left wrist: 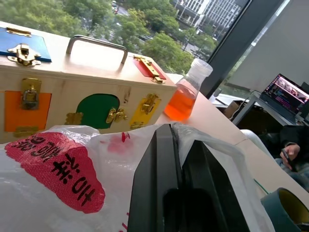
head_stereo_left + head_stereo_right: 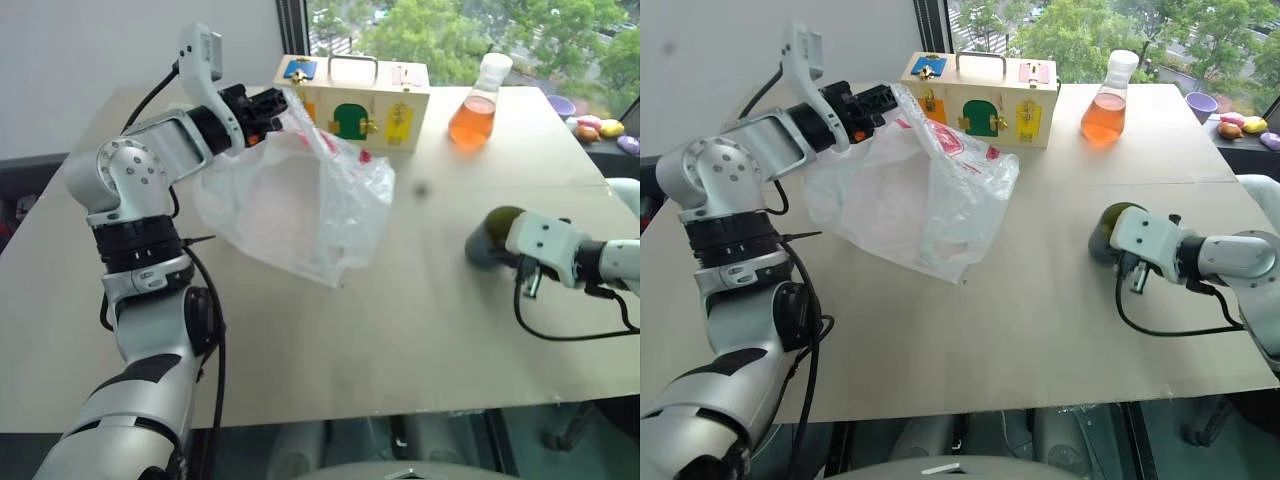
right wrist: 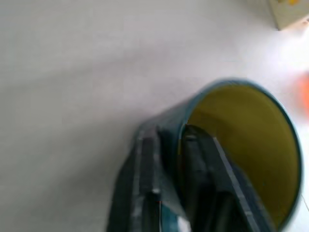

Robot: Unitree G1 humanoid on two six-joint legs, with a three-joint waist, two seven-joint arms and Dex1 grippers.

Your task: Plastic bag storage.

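Observation:
The plastic bag [image 2: 300, 205] is thin, crinkly and translucent white with red-pink print. It hangs above the table [image 2: 400, 330] from my left gripper [image 2: 268, 105], which is shut on its upper edge. In the left wrist view the black fingers [image 1: 159, 164] pinch the film beside a red printed panel [image 1: 53, 169]. A grey-blue mug [image 2: 1105, 228] with a yellow inside stands at the right of the table. My right gripper [image 3: 166, 137] is shut on its rim, one finger inside the wall and one outside.
A wooden latch box [image 2: 355, 100] with coloured doors stands at the back, with a flask of orange liquid [image 2: 475, 110] to its right. Small coloured items [image 2: 600, 125] lie at the far right corner. A laptop [image 1: 289, 92] stands beyond the table.

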